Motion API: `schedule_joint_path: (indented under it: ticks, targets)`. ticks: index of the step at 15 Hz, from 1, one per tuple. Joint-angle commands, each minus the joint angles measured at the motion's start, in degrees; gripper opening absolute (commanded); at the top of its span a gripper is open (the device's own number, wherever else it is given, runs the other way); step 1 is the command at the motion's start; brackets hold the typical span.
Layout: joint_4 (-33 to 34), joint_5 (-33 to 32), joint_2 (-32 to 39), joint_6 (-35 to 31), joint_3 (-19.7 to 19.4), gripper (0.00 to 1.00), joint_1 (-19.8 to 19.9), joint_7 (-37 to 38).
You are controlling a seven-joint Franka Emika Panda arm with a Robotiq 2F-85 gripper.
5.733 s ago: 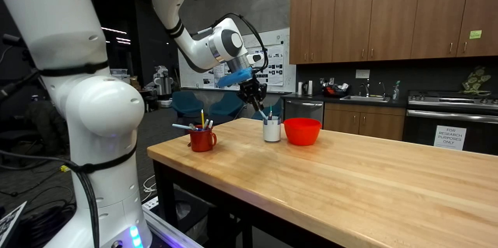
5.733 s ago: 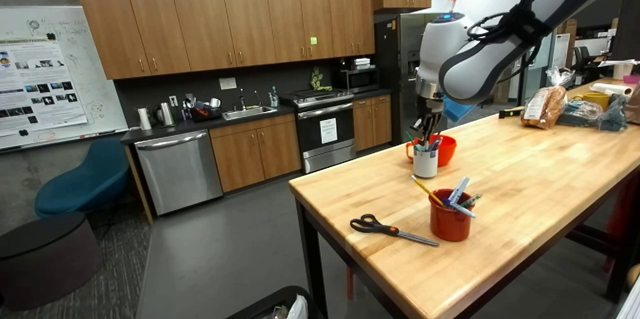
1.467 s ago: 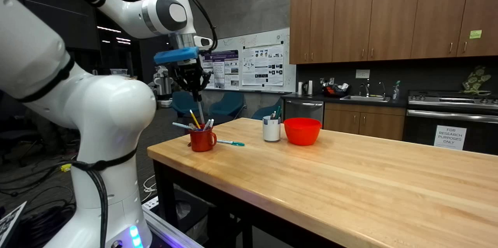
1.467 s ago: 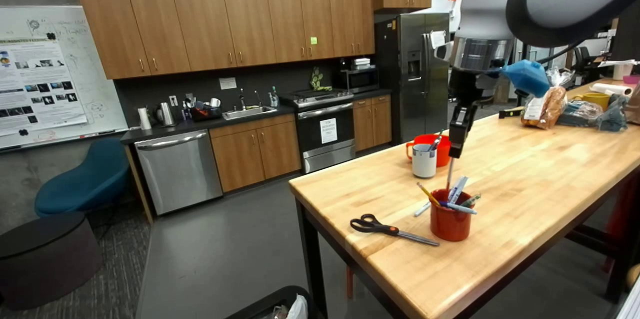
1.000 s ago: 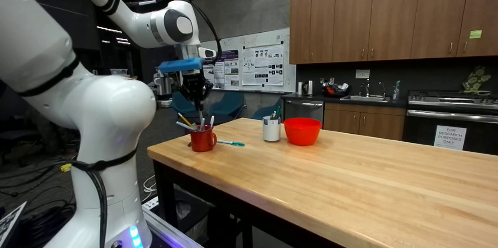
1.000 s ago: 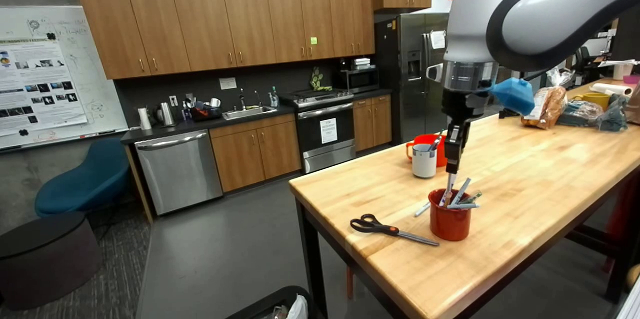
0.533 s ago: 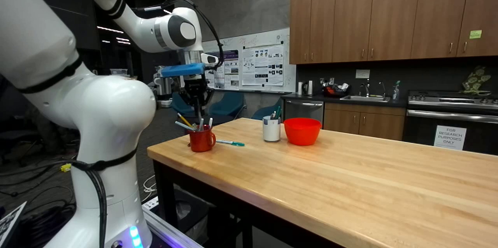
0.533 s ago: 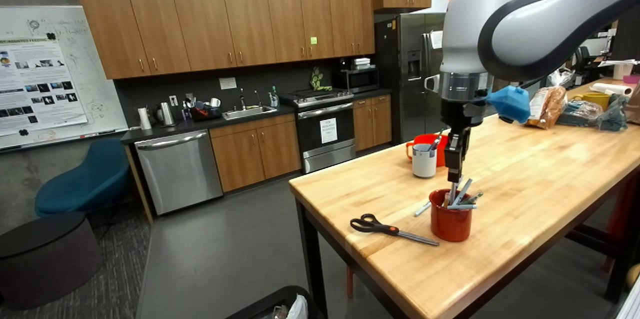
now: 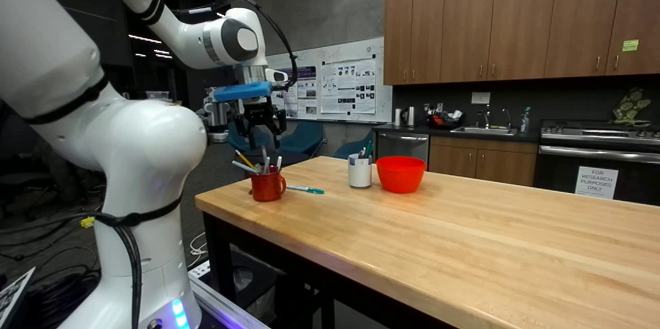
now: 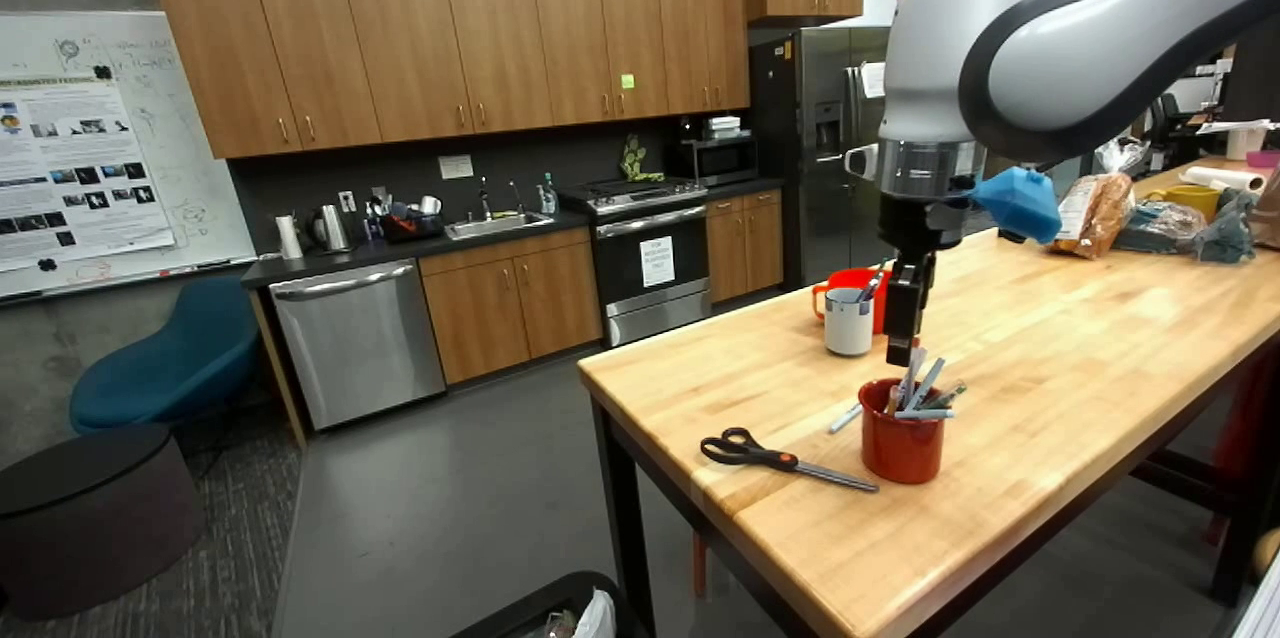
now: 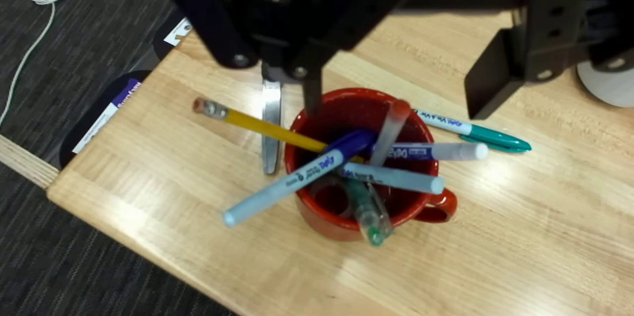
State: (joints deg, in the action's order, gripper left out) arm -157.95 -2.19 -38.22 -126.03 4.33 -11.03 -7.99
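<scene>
The tabletop (image 10: pixel 1050 358) is smooth wood with a soft sheen, and the mug (image 10: pixel 902 453) near its corner looks glossy and glazed. In the mug, the pens (image 11: pixel 297 180) are smooth plastic and the pencil (image 11: pixel 270 130) painted wood with a shiny metal band. The scissors (image 10: pixel 785 460) pair plastic handles with bright metal blades, the bowl (image 9: pixel 401 174) by the tabletop's edge looks like smooth plastic, and the gripper (image 9: pixel 264 142) looks matt.

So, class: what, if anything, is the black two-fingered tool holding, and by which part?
Nothing is held: the tool stands open above the round glossy red mug.
</scene>
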Motion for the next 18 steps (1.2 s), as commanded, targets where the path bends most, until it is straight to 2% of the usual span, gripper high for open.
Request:
schedule_joint_path:
  ticks: [1,4,7,12,15,18]
  targets:
    - [0.85,-1.58,-0.71,-0.81,0.57,0.99,0.25,-1.43]
    - [1.74,-3.04,0.14,-2.66,0.7,1.0,1.16,-0.72]
    - [2.32,-4.61,2.19,-7.29,1.74,1.0,3.99,4.31]
    - [4.18,-6.78,8.5,-13.3,4.56,1.0,11.91,18.35]
    - [5.99,-8.24,11.66,-12.46,6.71,1.0,15.83,27.56]
    - [7.13,-8.48,13.89,-11.09,8.31,1.0,17.52,35.56]
